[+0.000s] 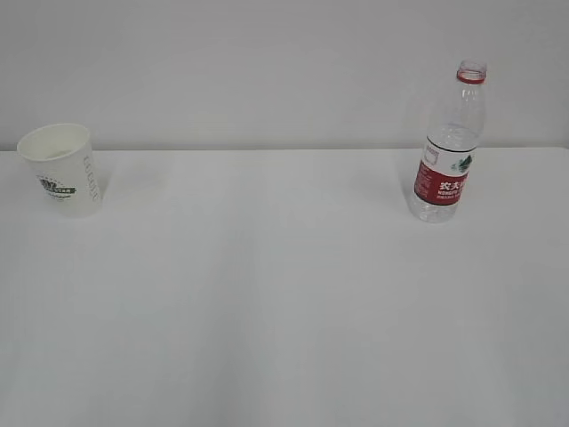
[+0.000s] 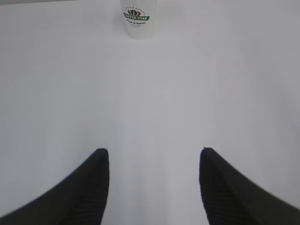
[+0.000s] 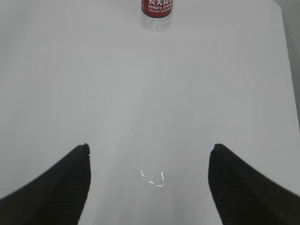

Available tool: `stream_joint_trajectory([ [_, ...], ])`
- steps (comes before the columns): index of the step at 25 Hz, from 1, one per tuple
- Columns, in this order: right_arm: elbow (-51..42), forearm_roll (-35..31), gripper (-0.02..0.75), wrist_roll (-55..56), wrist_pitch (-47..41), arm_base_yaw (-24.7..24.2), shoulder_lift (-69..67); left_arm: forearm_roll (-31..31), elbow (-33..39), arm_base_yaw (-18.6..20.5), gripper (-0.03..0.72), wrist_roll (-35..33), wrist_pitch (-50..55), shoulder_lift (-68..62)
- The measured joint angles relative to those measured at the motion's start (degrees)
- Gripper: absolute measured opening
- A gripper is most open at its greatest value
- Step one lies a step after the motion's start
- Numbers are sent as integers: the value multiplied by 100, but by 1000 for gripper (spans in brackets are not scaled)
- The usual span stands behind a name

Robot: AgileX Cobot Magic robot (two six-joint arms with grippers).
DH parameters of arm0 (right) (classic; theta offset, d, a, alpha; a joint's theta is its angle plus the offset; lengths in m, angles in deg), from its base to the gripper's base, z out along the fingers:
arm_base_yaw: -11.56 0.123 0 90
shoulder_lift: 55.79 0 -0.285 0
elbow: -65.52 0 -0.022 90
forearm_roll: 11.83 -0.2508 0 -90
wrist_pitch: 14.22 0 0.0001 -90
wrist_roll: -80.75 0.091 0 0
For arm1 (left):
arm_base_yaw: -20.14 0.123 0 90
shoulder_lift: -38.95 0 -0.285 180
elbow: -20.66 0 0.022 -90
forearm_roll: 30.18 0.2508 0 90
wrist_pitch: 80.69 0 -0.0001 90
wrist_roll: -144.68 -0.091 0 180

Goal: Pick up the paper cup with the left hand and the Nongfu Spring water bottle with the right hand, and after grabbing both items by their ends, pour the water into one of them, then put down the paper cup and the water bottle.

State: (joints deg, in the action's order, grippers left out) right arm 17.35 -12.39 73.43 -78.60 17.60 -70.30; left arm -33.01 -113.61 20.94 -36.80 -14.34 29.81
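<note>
The paper cup stands upright at the table's far left, the uncapped Nongfu Spring water bottle upright at far right. Left gripper and right gripper are spread wide, empty, well short of them. A hard squeeze could crush the cup; a nudged bottle could topple and spill.

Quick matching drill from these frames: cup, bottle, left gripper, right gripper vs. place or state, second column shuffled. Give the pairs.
Column 1:
1. paper cup
2. water bottle
3. left gripper
4. right gripper

Column 2:
A. open, empty, the bottle's red label straight ahead at the top of its view
B. upright at the far left of the table
C. open, empty, the green logo straight ahead at the top of its view
D. upright at the far right, no cap

Pairs: 1-B, 2-D, 3-C, 4-A
</note>
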Motion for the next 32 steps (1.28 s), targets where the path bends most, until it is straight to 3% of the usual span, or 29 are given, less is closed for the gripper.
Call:
stream_joint_trajectory([
  [7,-38,-45,589,37,-91,0,742,-45,0,0,442,-2,56,90],
  [32,-50,-45,589,99,-111,0,758,-90,0,0,442,-14,68,105],
])
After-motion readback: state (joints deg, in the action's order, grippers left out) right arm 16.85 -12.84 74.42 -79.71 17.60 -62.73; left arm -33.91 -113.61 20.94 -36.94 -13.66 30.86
